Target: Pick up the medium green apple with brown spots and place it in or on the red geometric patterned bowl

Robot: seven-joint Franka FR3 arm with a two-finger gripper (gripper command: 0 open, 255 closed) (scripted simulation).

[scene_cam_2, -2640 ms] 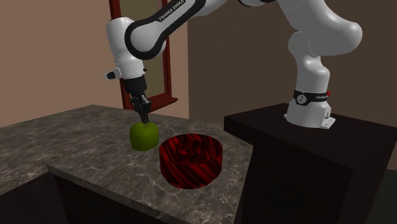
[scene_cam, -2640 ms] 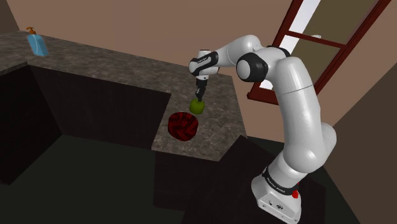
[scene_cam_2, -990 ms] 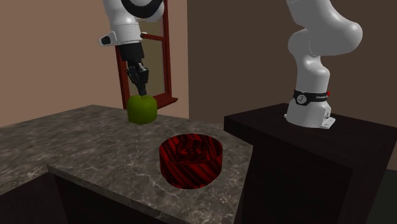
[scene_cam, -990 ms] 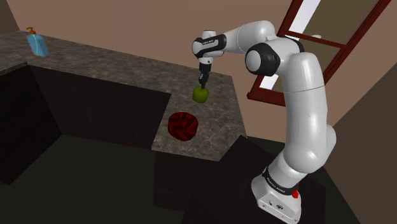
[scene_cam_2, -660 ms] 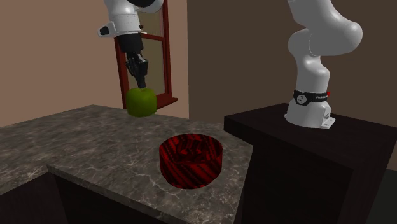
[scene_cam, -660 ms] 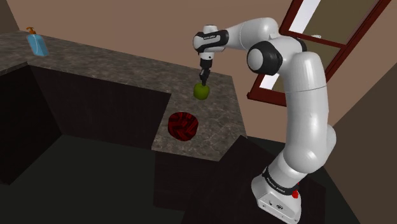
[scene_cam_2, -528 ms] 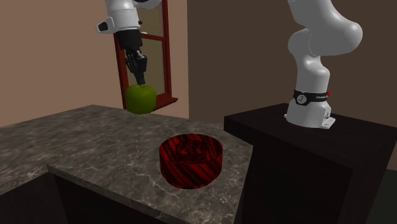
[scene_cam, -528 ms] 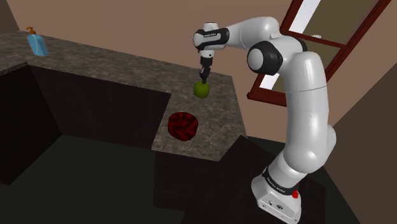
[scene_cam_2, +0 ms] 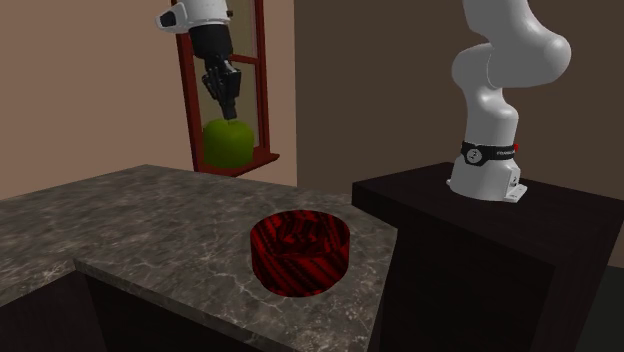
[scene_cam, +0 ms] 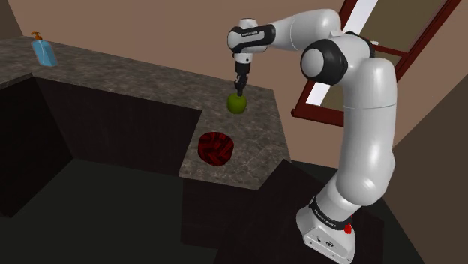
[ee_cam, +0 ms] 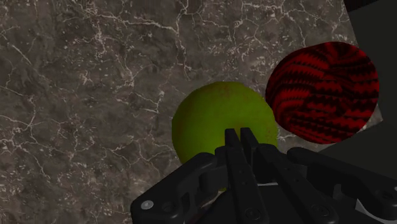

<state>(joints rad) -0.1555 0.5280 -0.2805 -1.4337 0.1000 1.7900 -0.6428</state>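
A green apple [scene_cam: 238, 104] with faint brown spots hangs in the air well above the marble counter [scene_cam: 112, 75]. My black gripper [scene_cam: 240, 90] points down at the apple's top, its fingers pinched close together on it. In the second exterior view the apple [scene_cam_2: 228, 143] hangs under the gripper [scene_cam_2: 228, 112], higher than the red and black patterned bowl [scene_cam_2: 299, 252] and toward that view's left of it. The wrist view has the apple [ee_cam: 219, 118] just beyond the gripper [ee_cam: 240, 137], with the bowl [ee_cam: 321, 88] beside it on the counter [ee_cam: 83, 95]. In the shoulder view the bowl [scene_cam: 216, 147] sits near the counter's front edge.
A blue soap bottle [scene_cam: 43, 51] stands at the counter's far left corner. A red-framed window [scene_cam: 352, 45] is behind the arm. A deep dark recess lies on the shoulder view's left of the bowl. The dark stand [scene_cam_2: 480, 240] rises beside the counter.
The gripper has risen with the apple, from the counter to well above it, and drifted slightly away from the bowl. The bowl has not moved.
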